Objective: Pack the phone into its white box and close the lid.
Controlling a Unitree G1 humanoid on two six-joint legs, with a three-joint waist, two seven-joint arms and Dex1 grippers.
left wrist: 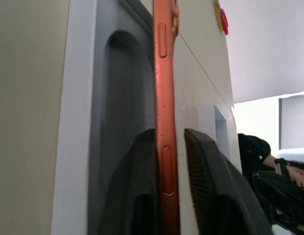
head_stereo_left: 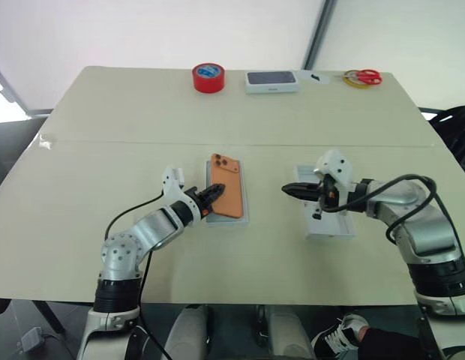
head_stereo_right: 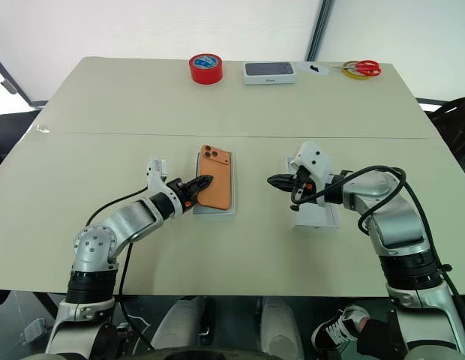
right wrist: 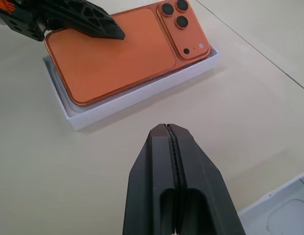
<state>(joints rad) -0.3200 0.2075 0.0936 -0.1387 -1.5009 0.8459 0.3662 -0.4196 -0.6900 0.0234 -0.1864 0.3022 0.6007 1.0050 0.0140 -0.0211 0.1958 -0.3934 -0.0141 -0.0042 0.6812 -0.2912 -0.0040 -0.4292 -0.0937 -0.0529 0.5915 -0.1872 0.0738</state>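
On my counter, item one: the phone, orange, back up, three lenses toward the far edge, lying tilted over the white box near the middle of the counter, its one long side raised and the other down in the box. Item two: my left end effector, fingers set on either side of the phone's raised long edge; in the left wrist view a narrow gap shows between one finger and the phone's side, so I read the grip as loosened, though I cannot tell whether the other finger still touches. Item three: my right end effector, fingers pressed fully together with nothing between them, hovering above the bare counter between the white box and the lid. The lid sits open side up toward the right edge, partly under my right arm. Along the far edge: a red tape roll, a dark-screened device on a white base, and red-handled scissors.
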